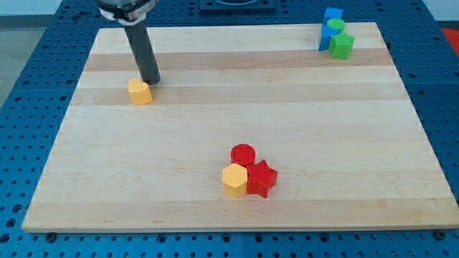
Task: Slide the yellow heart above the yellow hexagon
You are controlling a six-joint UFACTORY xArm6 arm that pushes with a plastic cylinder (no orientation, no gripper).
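Standing at the view's upper left, my tip (150, 81) rests on the desk (323, 143) just beside the yellow heart (139, 92), at that block's upper right edge; whether they touch or a sliver of wood shows between them cannot be told. The heart lies just to the lower left of the tip, and from this angle its lobes are hard to make out, so it reads as a small rounded yellow lump. The arm has no hand; it ends in a plain dark rod that rises from the tip toward the view's top, leaning slightly left, with a bit of the arm's collar showing at the top edge. Well apart from the tip, toward the view's bottom and right, three blocks huddle together: the yellow hexagon (234, 179) at the left of the group, the red star (262, 178) touching it on its right, and the red cylinder (243, 155) just above, touching both. Far to the tip's right, near the desk's top right corner, four more blocks stand in a tight cluster: a blue block (332, 16) topmost, a green cylinder (335, 27) below it, a blue triangle at the left, and a green star (341, 45) lowest. The heart is thus well up and left of the hexagon.
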